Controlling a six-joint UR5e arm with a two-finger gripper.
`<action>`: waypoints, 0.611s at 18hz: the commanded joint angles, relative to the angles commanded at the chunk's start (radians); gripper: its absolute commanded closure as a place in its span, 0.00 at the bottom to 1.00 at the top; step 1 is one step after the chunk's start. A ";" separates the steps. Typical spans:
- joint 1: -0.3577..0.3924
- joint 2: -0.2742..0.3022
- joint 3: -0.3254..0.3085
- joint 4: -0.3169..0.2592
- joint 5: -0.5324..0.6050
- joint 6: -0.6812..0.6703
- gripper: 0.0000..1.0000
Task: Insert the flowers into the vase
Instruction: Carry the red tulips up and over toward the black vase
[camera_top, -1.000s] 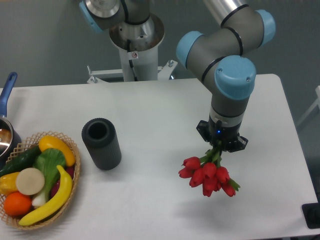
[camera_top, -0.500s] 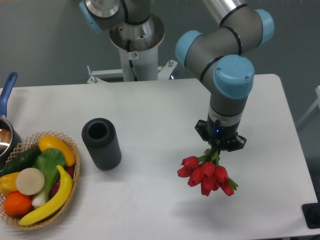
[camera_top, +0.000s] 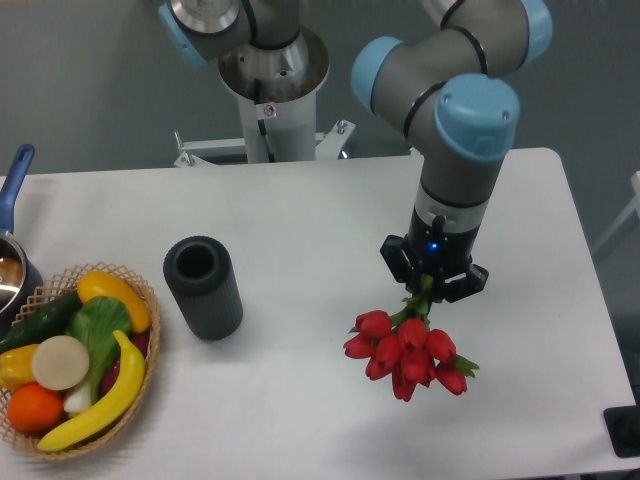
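The flowers (camera_top: 403, 353), a bunch of red tulip buds on green stems, hang above the right half of the table. My gripper (camera_top: 428, 288) is shut on their stems, with the buds pointing toward the front edge. The vase (camera_top: 203, 286), a dark ribbed cylinder with an open round mouth, stands upright to the left of the flowers, well apart from them. A faint shadow of the bunch lies on the table below it.
A wicker basket (camera_top: 139, 352) of fake fruit and vegetables sits at the front left, close to the vase. A blue-handled pot (camera_top: 12, 199) shows at the left edge. The robot's base column (camera_top: 268, 105) stands behind the table. A dark object (camera_top: 622, 431) sits at the front right corner.
The gripper has moved slightly left and turned a little, carrying the flowers with it. The vase and basket have not moved.
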 joint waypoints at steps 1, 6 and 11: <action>-0.005 0.006 0.000 0.043 -0.078 -0.044 0.85; -0.006 -0.005 -0.011 0.131 -0.452 -0.157 0.85; -0.052 0.009 -0.012 0.141 -0.546 -0.172 0.84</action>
